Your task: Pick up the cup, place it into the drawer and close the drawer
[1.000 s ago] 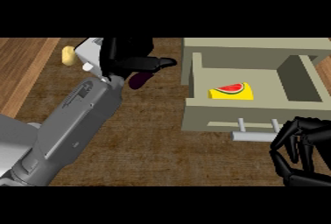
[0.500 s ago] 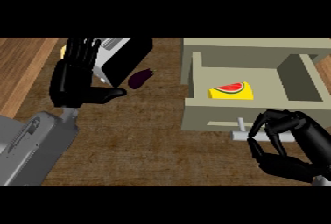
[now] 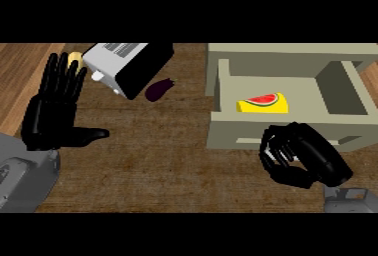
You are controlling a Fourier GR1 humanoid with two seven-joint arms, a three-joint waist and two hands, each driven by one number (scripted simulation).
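Observation:
The beige drawer (image 3: 244, 132) stands pulled open at the right of the counter. Inside it lies a yellow thing with a red watermelon pattern (image 3: 263, 102), apparently the cup, on the drawer's floor near the front wall. My right hand (image 3: 301, 159) is at the drawer's front panel with its fingers curled over the handle, and a bit of white handle (image 3: 276, 156) shows between them. My left hand (image 3: 50, 116) is open at the left, fingers straight up and thumb out to the right, holding nothing.
A white and black toaster (image 3: 129, 65) lies at the back left with a dark purple eggplant (image 3: 159, 90) beside it. A small yellowish item (image 3: 74, 56) peeks out behind my left fingers. Lighter wood (image 3: 18, 75) borders the counter's left side.
My left hand has pulled back from the toaster, down and to the left, and opened flat. My right hand has moved up to the drawer's front and now covers the handle.

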